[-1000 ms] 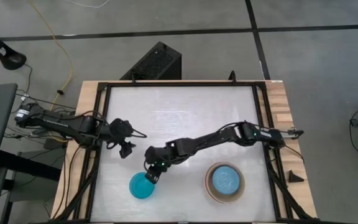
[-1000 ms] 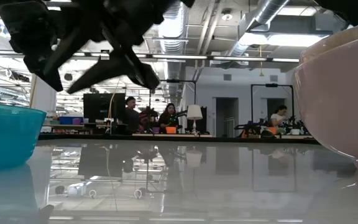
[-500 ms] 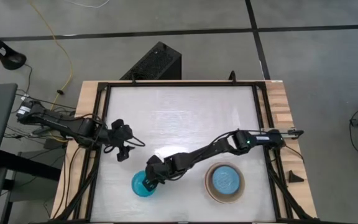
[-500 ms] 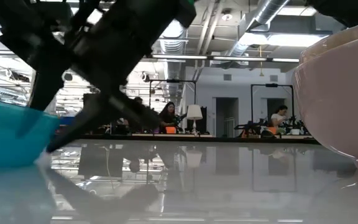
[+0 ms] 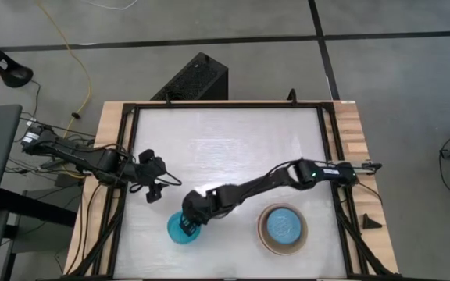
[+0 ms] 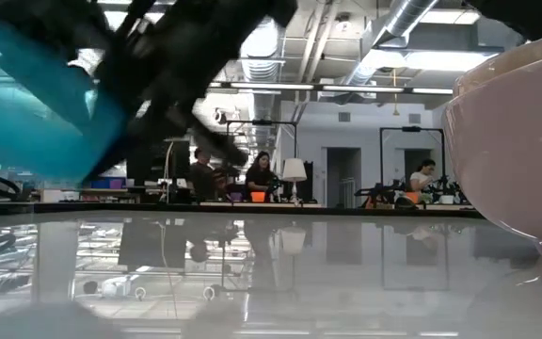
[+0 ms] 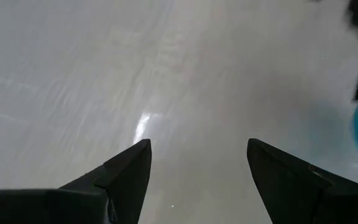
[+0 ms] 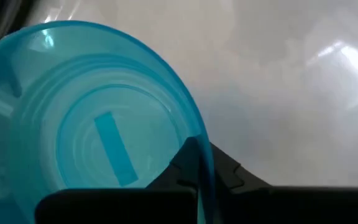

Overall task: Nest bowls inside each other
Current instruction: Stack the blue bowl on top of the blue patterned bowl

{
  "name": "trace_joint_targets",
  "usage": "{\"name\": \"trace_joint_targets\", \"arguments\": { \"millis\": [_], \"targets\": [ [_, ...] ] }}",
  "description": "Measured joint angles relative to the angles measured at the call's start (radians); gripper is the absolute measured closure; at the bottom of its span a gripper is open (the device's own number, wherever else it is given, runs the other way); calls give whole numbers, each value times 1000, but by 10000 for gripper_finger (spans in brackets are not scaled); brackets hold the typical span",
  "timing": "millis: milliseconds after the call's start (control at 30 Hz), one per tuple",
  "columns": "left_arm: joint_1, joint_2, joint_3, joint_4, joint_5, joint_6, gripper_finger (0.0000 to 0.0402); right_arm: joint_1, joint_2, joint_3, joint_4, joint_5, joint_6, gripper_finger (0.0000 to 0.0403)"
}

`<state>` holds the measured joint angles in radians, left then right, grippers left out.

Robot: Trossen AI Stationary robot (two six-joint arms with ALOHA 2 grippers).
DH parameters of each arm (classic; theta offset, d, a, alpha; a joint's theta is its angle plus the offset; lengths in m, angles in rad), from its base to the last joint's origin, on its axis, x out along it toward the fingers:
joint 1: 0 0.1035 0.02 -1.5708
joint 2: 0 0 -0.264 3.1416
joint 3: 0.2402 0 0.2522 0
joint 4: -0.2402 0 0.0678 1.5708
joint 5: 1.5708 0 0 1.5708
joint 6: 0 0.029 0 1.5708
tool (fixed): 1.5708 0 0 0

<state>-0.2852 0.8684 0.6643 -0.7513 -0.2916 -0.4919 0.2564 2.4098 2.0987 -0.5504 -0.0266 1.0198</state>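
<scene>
The small turquoise bowl (image 5: 176,231) is near the table's front edge, left of centre, with my right gripper (image 5: 187,225) shut on it. The low view shows this bowl (image 6: 36,104) tilted and raised above the tabletop. A stack of nested bowls (image 5: 282,228) rests on its base at the near right, a light blue speckled one innermost. My left gripper (image 5: 153,191) hangs open over the bare table at the left, touching nothing, and its fingers (image 7: 126,171) stand wide apart. My right gripper holds the turquoise bowl by its rim (image 8: 199,158), one finger inside the bowl and one outside the wall. The fingers slant down from the table's far right. The bowl is tilted, and the part seen in the low view is off the table.
The stack's pale outer wall (image 6: 516,141) fills the low view's right side. The white tabletop (image 5: 233,148) lies bare across the middle and far half, inside a black frame (image 5: 131,117). People sit at desks in the room behind.
My right gripper has come down toward the near edge onto the turquoise bowl and shut on its rim. The bowl, which stood level on the table, is now tipped and raised in the low view.
</scene>
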Motion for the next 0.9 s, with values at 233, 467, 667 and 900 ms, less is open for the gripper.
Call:
{"name": "trace_joint_targets", "arguments": {
  "millis": [233, 467, 667, 900],
  "targets": [
    [0, 0, 0, 0, -18, -23, 146, -24, -216, 1, -339, -6, -161, 376],
    [-17, 0, 0, -1, -60, -47, 146, 39, -449, 3, -701, 49, -205, 371],
    [-24, 0, 0, 0, -81, -51, 146, 147, -561, 1, -1019, 176, 7, 371],
    [-24, 0, 0, 1, -87, -52, 146, 306, -745, -332, -957, 198, 278, 371]
  ]
}}
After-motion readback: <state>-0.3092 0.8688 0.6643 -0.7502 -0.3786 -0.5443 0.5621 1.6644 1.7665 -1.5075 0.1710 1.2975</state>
